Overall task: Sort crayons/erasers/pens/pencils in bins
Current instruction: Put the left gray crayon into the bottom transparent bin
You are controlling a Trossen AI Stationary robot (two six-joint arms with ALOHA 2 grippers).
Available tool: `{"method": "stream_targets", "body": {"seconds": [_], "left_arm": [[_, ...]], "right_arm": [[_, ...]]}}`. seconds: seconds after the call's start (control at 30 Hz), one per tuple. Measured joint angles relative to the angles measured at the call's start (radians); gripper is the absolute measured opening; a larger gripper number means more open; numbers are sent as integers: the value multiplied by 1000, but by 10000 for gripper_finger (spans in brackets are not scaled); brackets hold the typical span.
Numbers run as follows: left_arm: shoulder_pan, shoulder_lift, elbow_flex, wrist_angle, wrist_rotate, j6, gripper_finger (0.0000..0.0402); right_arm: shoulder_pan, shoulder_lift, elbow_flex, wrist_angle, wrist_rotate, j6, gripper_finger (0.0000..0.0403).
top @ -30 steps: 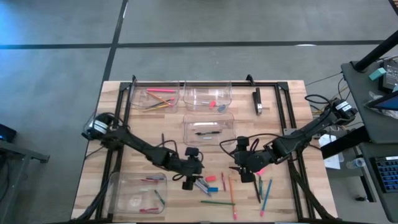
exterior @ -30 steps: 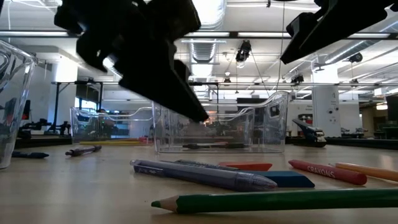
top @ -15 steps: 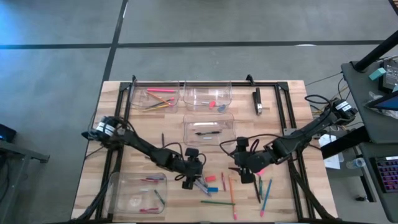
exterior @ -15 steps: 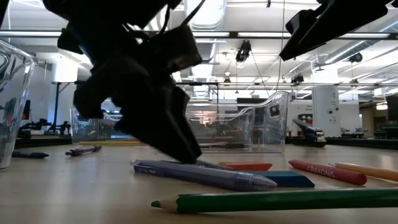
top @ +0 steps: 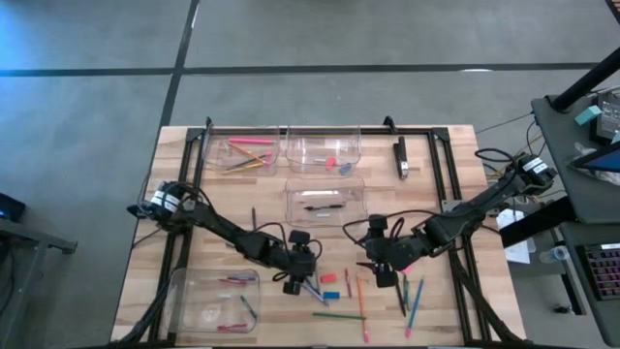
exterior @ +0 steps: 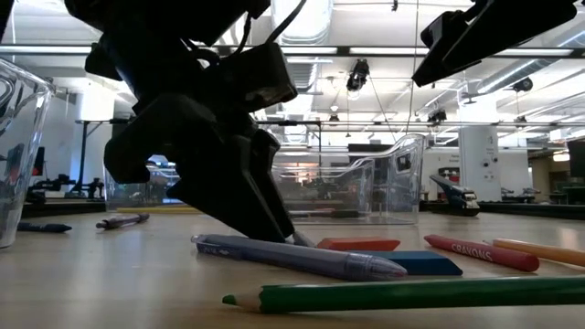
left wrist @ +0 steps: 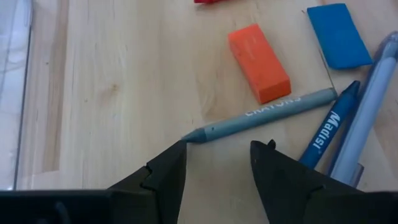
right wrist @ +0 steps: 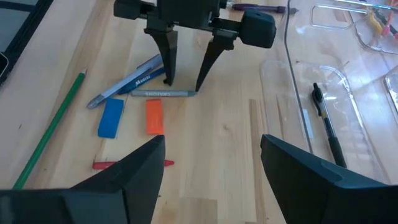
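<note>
A grey crayon (left wrist: 267, 115) lies flat on the wood beside an orange eraser (left wrist: 258, 62), a blue eraser (left wrist: 339, 34), a blue crayon (left wrist: 326, 134) and a pale purple pen (exterior: 292, 256). My left gripper (top: 295, 286) is open and points steeply down, with its fingertips at the tabletop. The grey crayon's pointed end (left wrist: 189, 135) lies just off one fingertip, and the gap between the fingers (right wrist: 182, 86) stands over that end. My right gripper (top: 383, 273) hangs open above the table to the right, with nothing between its fingers. My left gripper comes from above, slanting down, at the grey crayon's pointed end (left wrist: 189, 135). One fingertip (left wrist: 177, 152) stands right against that end. Whether it touches the crayon, I cannot tell. The crayon lies flat on the table.
Clear bins hold pencils (top: 247, 153), erasers (top: 327, 155), pens (top: 325, 202) and crayons (top: 218, 296). A black block (top: 401, 158) lies at the far right. A green pencil (top: 339, 315), a red crayon (exterior: 480, 251) and more sticks (top: 412, 296) lie near the front edge.
My left gripper has sunk from above the loose sticks down to the tabletop at the grey crayon's pointed end. The grey crayon has shifted and turned; the erasers and pen have stayed where they lay.
</note>
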Motion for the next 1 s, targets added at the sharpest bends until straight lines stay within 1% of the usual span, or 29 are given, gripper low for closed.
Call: {"method": "stream_targets", "body": {"seconds": [0.37, 0.6, 0.73, 1.0], "left_arm": [[0, -14, 43, -2, 3, 127, 160], [7, -8, 71, -6, 57, 175, 160], [16, -8, 86, -49, 73, 186, 160], [29, 1, 92, -47, 127, 210, 160]], "right_arm": [[0, 0, -3, 0, 0, 0, 253], [0, 0, -11, 17, 0, -1, 254], [0, 0, -14, 22, 0, -2, 254], [0, 0, -14, 23, 0, -2, 254]]}}
